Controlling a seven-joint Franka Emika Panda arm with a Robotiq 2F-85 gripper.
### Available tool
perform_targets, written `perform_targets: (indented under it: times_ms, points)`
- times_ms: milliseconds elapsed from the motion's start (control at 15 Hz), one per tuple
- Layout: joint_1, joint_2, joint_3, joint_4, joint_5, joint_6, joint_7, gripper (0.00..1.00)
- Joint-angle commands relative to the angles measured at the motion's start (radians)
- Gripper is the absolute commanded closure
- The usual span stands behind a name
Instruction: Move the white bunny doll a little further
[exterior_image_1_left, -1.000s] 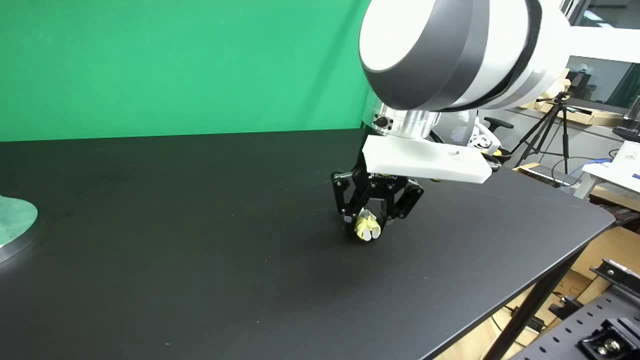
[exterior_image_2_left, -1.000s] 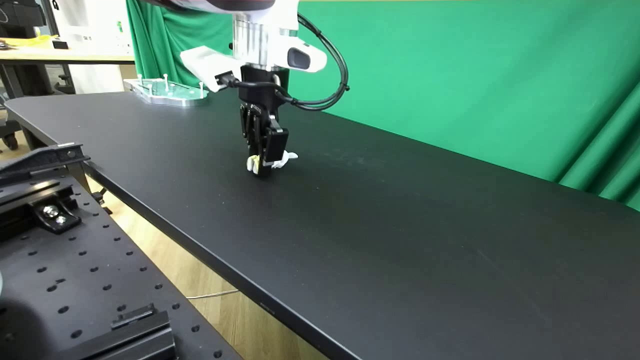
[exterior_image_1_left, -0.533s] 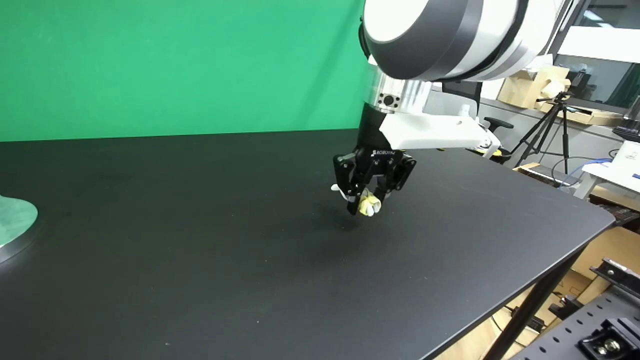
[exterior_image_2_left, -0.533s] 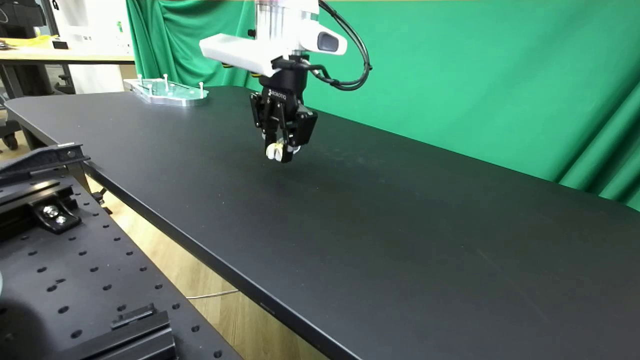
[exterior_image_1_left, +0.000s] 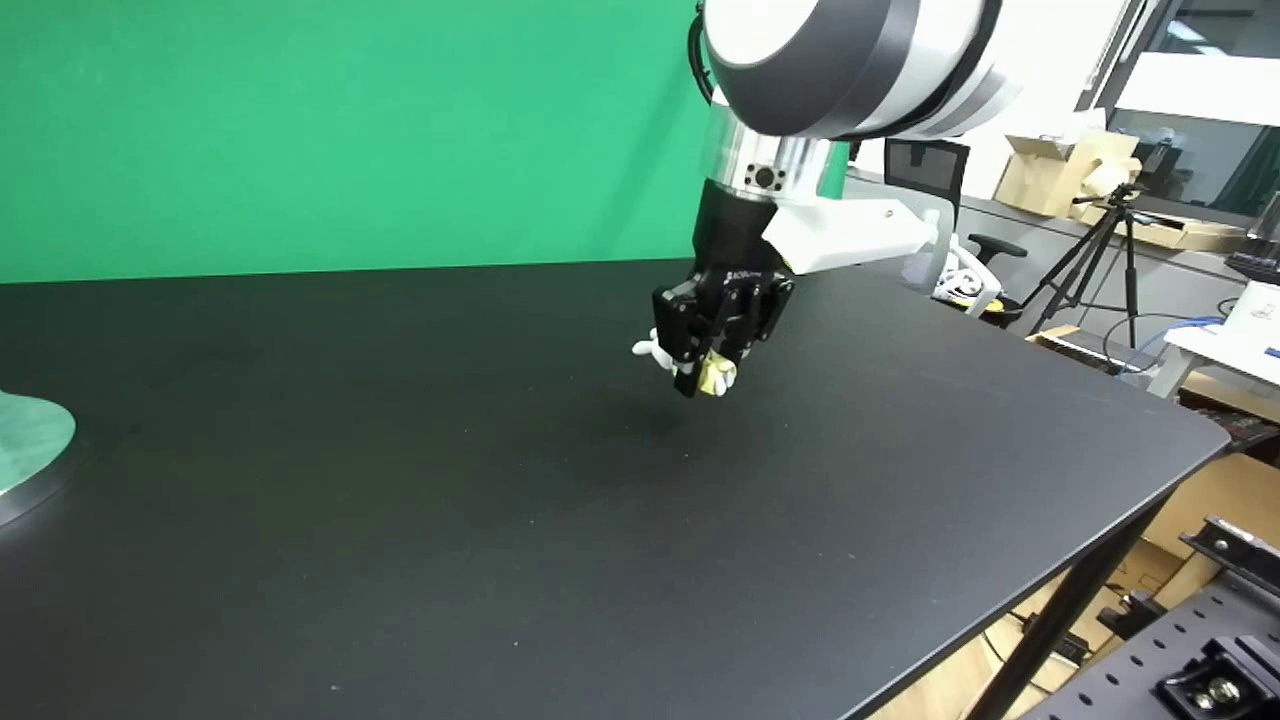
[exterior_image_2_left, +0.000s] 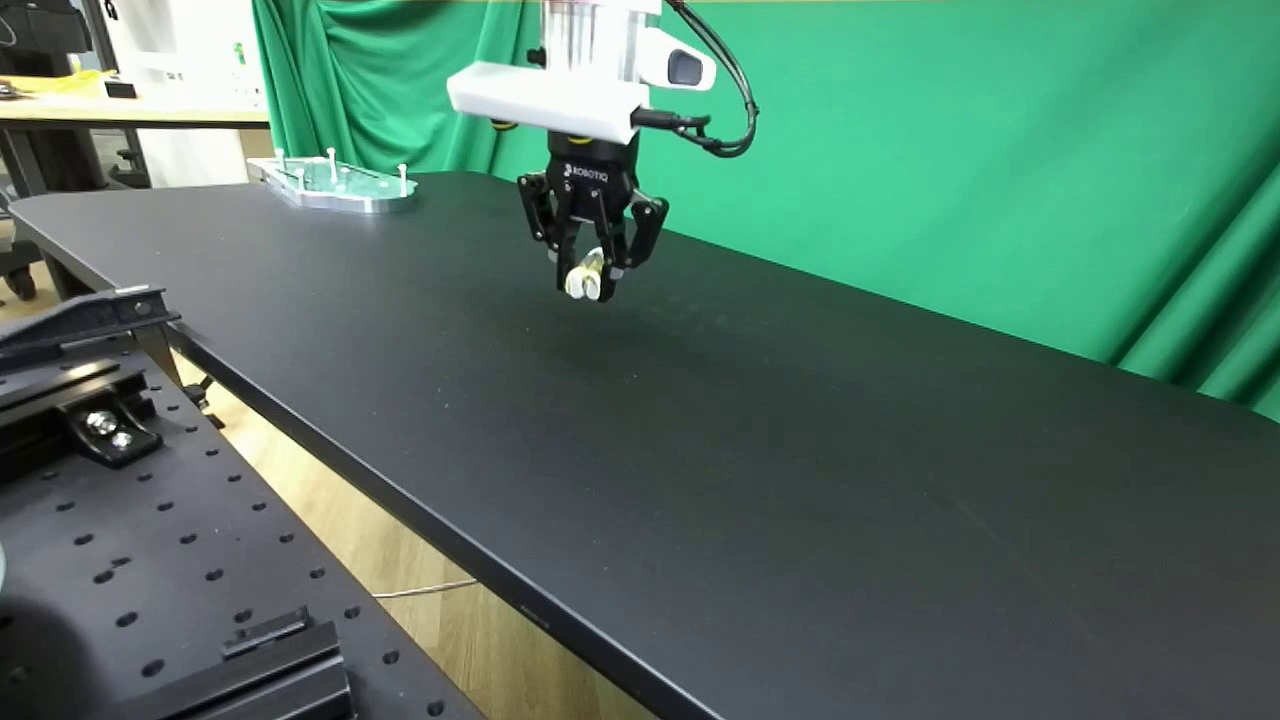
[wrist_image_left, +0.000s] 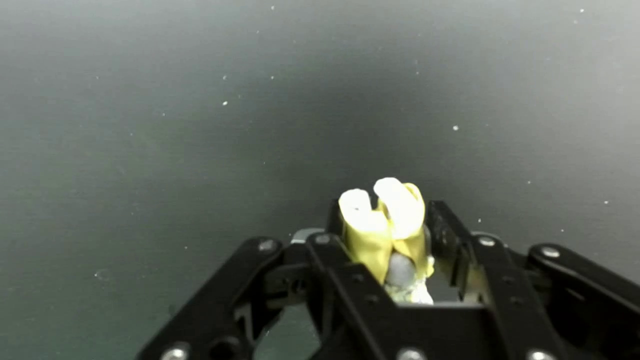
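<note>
The pincer (wrist_image_left: 385, 215) is grasping the white bunny doll (wrist_image_left: 372, 236), at the lower centre of the wrist view; in both exterior views, the doll seems to hang above the desk (exterior_image_2_left: 800, 450).

Green backdrop (exterior_image_1_left: 350, 130) behind black table (exterior_image_1_left: 400, 550); office chair (exterior_image_1_left: 925, 168), tripod (exterior_image_1_left: 1119, 215) beyond; pale wood floor (exterior_image_2_left: 480, 640) below.
</note>
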Motion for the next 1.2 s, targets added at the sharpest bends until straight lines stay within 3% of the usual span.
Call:
perform_targets:
  times_ms: [0,267,600,667,800,1000,1133]
  points:
    - [-0.075,0.042,0.074,0.053,0.047,-0.028,-0.104,0.81]
    - [-0.164,0.081,0.155,0.082,0.124,-0.064,-0.229,0.81]
    - [-0.206,0.114,0.169,0.105,0.135,-0.075,-0.277,0.81]
    - [-0.212,0.118,0.171,0.109,0.140,-0.073,-0.276,0.31]
    - [-0.218,0.125,0.170,0.114,0.142,-0.066,-0.266,0.26]
    - [-0.214,0.121,0.163,0.115,0.138,-0.065,-0.251,0.05]
    - [-0.200,0.106,0.151,0.105,0.131,-0.055,-0.235,0.00]
